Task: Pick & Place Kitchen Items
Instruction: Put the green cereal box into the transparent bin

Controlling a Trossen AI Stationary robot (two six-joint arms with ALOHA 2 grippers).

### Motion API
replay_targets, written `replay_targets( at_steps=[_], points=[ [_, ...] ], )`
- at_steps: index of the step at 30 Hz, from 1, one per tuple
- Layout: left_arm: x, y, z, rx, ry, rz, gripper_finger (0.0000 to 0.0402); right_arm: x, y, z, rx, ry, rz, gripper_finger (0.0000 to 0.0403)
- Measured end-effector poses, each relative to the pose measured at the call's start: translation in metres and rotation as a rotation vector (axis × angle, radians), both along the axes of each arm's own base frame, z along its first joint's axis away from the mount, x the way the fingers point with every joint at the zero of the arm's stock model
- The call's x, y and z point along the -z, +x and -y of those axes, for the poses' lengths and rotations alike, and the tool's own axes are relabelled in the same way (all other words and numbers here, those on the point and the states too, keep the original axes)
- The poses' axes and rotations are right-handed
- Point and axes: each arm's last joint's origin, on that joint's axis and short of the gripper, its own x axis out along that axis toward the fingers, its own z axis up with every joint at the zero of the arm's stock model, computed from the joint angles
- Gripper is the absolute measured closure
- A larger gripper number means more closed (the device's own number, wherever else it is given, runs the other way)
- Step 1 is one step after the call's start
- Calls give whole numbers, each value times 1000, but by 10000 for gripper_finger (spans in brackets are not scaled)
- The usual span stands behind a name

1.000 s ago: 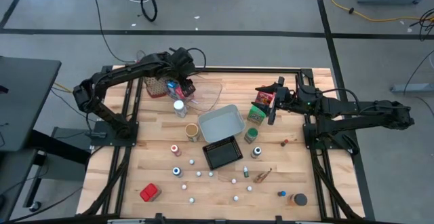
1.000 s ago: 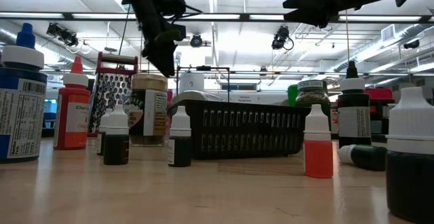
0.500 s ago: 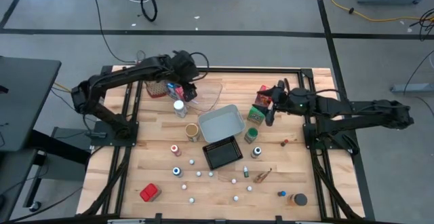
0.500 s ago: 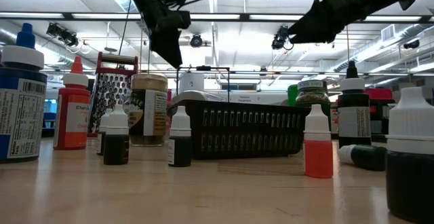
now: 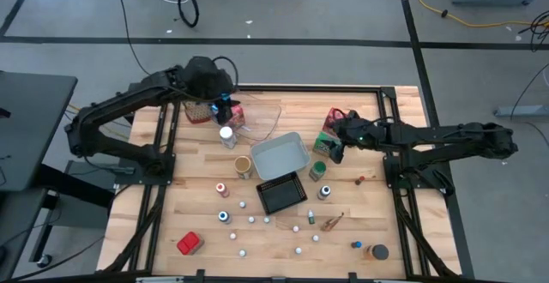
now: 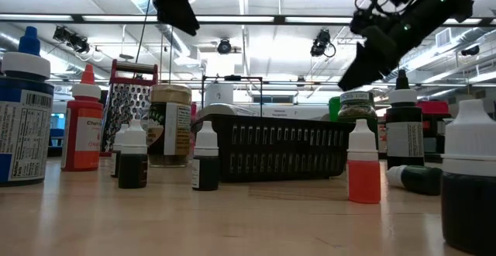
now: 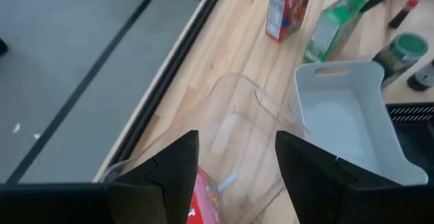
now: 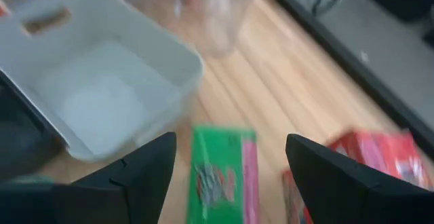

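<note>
Both arms have shifted since a second ago: the right gripper (image 5: pixel 330 150) has dropped from above the cartons to hang just over the green carton (image 5: pixel 327 145), and the left gripper (image 5: pixel 225 109) has risen higher above the table. That green carton stands near the table's right side, just beside the red carton (image 5: pixel 335 120) and close to the grey tray (image 5: pixel 280 156). From the right wrist, the green carton (image 8: pixel 222 175) lies between the spread dark fingers (image 8: pixel 142 176), which touch nothing; the jaws are wide apart and empty. The left gripper's fingers (image 7: pixel 166 176) are parted too, and hold nothing, hovering over the clear tray (image 7: pixel 237 142), where a red and blue carton (image 5: pixel 230 114) lies at the near end. A white-capped jar (image 5: pixel 227 136) stands just in front of the clear tray, and a black basket (image 5: pixel 281 193) sits next to the grey tray. Small dropper bottles (image 5: pixel 252 219) are scattered over the front of the table (image 5: pixel 369 214).
</note>
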Motion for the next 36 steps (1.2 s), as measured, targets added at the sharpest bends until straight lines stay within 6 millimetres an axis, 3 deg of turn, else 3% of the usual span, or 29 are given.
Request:
replay_targets(
  at_steps=[6,19,24,36],
  points=[
    [-10,-6,3,-1,30,66,196,6,0,0,25,46,-33,113],
    [-11,-7,3,-1,31,67,196,11,-1,-1,28,67,-81,122],
    [-11,-7,3,-1,31,67,196,12,-3,-1,28,70,-97,153],
    [-11,-7,3,-4,27,69,196,12,-2,-2,-9,108,-94,273]
  ],
)
